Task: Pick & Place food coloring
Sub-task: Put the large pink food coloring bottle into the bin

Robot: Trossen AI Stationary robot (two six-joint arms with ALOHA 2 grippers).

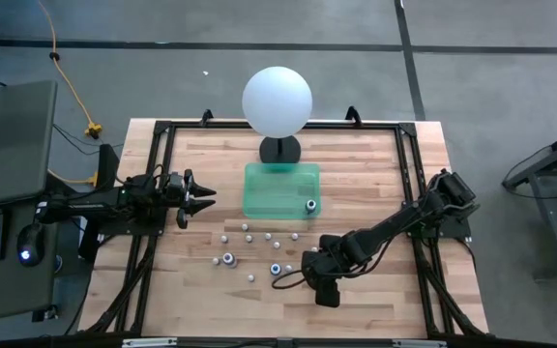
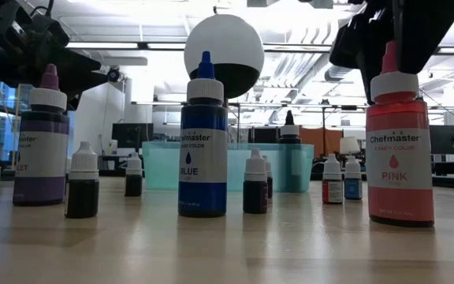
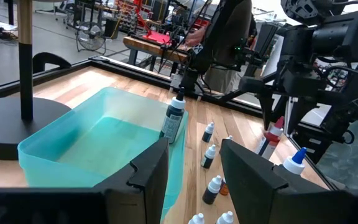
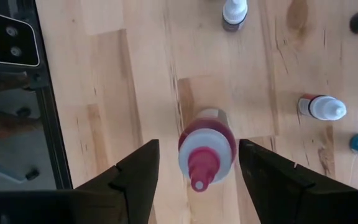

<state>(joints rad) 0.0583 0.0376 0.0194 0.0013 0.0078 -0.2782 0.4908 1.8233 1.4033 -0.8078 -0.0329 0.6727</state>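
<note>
Wooden table (image 1: 375, 174) carries scattered bottles; the pink bottle (image 4: 205, 147) stands lower centre, untouched, between the right tool's (image 4: 197, 163) spread fingers. Descending straight and squeezing its body should hold; left tool (image 1: 199, 198) waits, released

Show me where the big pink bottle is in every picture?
High view: the pink bottle stands near the table's front, right by the right gripper.
Low view: far right, closest to the camera.
Left wrist view: right of the middle, under the other arm.
Right wrist view: seen from above, between the open jaws.
Shared landmark: the teal tray.
</note>
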